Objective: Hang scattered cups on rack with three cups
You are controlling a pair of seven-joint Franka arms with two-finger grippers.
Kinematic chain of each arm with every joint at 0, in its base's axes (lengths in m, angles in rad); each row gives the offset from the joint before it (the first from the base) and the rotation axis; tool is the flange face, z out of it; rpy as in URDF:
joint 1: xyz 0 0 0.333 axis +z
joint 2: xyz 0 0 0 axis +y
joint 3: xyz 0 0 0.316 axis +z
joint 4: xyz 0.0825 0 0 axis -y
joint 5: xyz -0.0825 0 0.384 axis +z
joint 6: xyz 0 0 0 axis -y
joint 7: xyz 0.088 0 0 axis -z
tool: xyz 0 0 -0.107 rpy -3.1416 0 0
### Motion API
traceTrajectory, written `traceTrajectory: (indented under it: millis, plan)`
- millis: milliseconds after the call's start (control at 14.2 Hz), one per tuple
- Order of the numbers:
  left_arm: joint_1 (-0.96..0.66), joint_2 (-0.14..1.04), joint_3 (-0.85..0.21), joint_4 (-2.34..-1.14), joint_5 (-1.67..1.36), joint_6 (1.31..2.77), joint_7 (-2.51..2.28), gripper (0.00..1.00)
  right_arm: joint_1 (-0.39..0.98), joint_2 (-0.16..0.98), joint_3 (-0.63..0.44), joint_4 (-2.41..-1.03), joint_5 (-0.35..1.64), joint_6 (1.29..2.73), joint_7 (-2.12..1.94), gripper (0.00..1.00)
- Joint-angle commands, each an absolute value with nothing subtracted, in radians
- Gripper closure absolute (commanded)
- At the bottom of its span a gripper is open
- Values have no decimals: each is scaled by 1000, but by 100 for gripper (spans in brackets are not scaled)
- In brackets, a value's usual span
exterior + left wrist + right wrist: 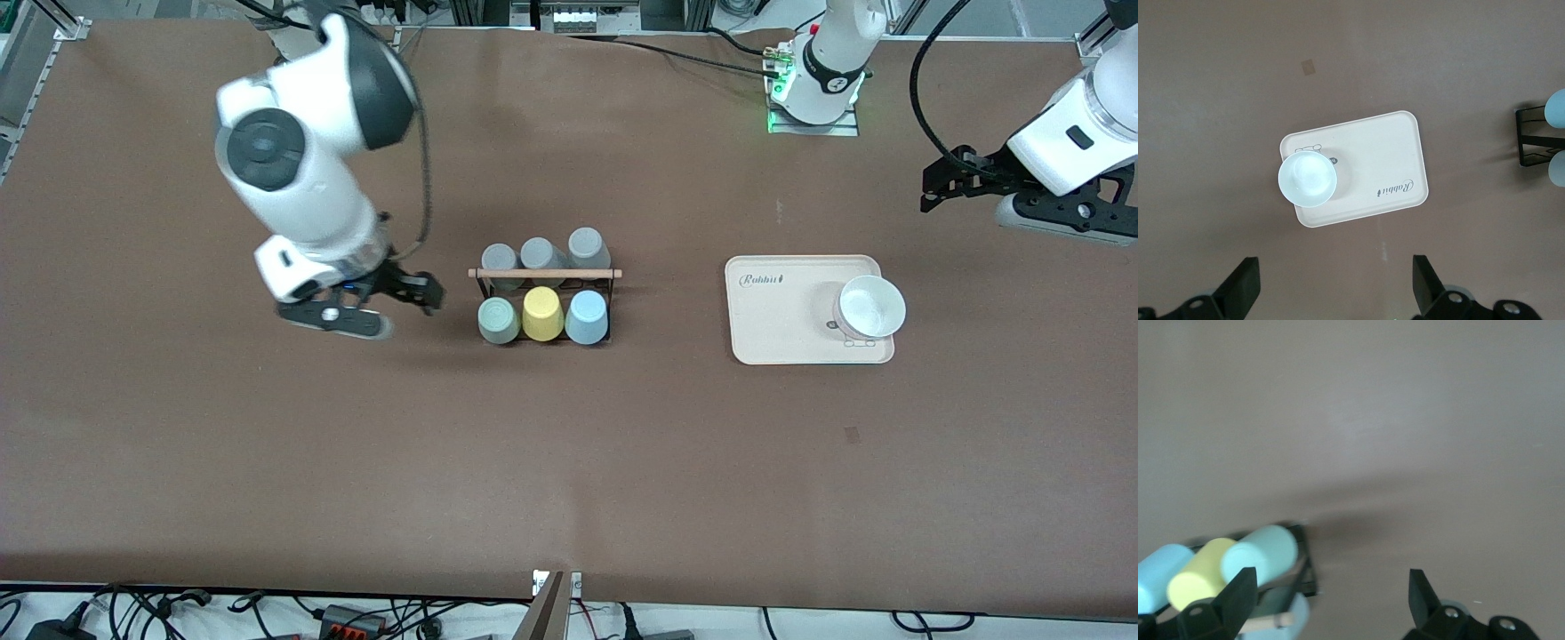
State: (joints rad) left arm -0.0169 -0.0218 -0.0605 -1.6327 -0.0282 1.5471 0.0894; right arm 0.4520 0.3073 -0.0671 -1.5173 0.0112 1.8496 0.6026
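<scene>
The right gripper (418, 292) hung with its fingers spread and nothing in them, just beside the rack (544, 274) at the right arm's end of it, probably clear of the pale mint-green cup (499, 320) on the end peg there. That cup, a yellow cup (542, 313) and the light blue cup (587, 316) sat in the row nearer the front camera, three grey cups (541, 254) in the farther row, so hanging looked finished. The left gripper (944, 182) waited open, empty, over the table past a beige tray (773, 311) holding a white bowl (871, 307).
</scene>
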Motion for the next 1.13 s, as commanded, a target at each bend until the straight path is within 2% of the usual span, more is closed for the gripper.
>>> traceTrajectory:
  millis: [0,212,494,846,1058]
  plan:
    - [-8,-26,-63,-1631,-34,1549,110,0,329,273,-52,-1481,6,1742,484,0]
    - [-8,-26,-63,-1631,-35,1549,110,0,155,235,-40,-1446,2,1643,309,0]
    - [-5,-25,-61,-1631,-35,1540,113,0,-33,155,-40,-1473,-17,1609,13,0]
    - [-5,-25,-60,-1631,-35,1536,114,0,-61,109,-37,-1499,-92,1608,-37,0]
    - [-5,-25,-58,-1631,-35,1536,114,0,-63,83,9,-1525,-86,1575,-15,0]
